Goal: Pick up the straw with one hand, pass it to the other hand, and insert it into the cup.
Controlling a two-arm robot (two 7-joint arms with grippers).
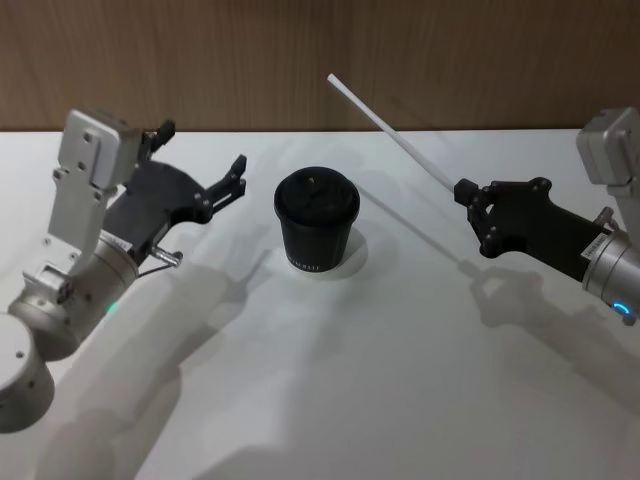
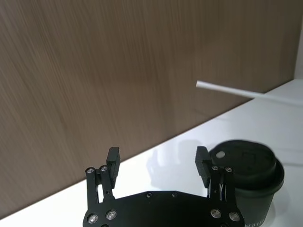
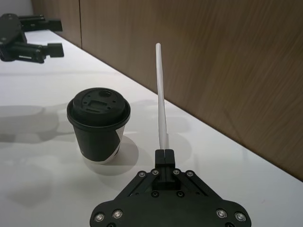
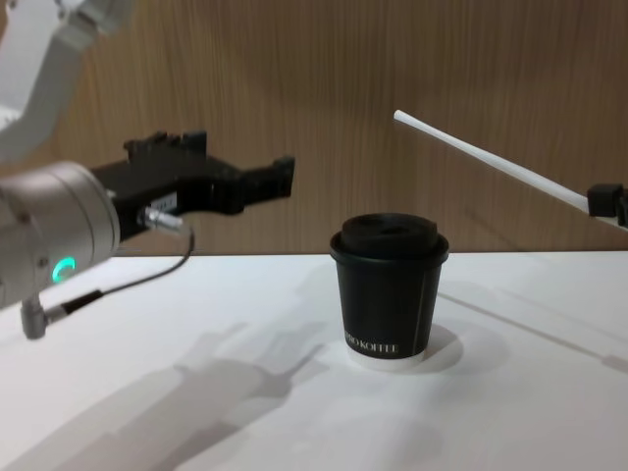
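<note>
The lower end of the straw [image 1: 390,125] is hidden between the fingers of the right gripper [image 1: 465,190], which is clenched on it. In the chest view we see this gripper cut off at the right edge. The straw slants up toward the wood wall [image 1: 300,60], its free tip higher than the cup [image 1: 316,225] and on its wall side. The cup stands upright, lidded, on the white table [image 1: 400,380], apart from both grippers. To its left, the left gripper [image 1: 202,146] hovers, fingers spread and empty.
</note>
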